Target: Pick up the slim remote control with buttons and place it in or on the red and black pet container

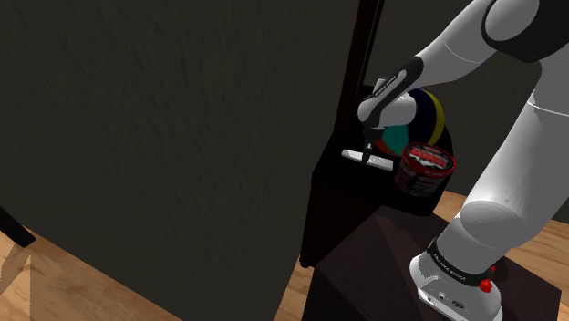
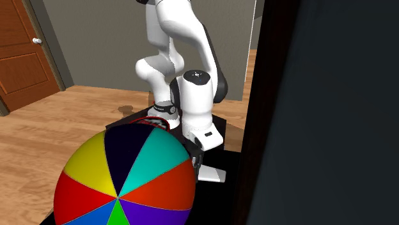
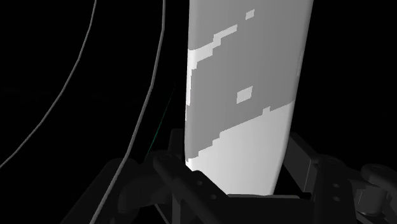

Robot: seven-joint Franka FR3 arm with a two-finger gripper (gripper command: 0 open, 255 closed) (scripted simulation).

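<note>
- A dark panel (image 1: 164,137) takes up the left and middle of the shoulder view.
- Wood floor (image 1: 55,283) shows at that view's lower left and lower right.
- A dark table (image 1: 342,196) stands just right of the panel.
- In the second exterior view, a brown door (image 2: 19,57) with a pale knob (image 2: 38,41) is at upper left.
- A grey wall (image 2: 96,45) runs beside the door.

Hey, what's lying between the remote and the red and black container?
Only a narrow strip of dark tabletop, in the shoulder view. The gripper clasps the remote just beside the container.
</note>
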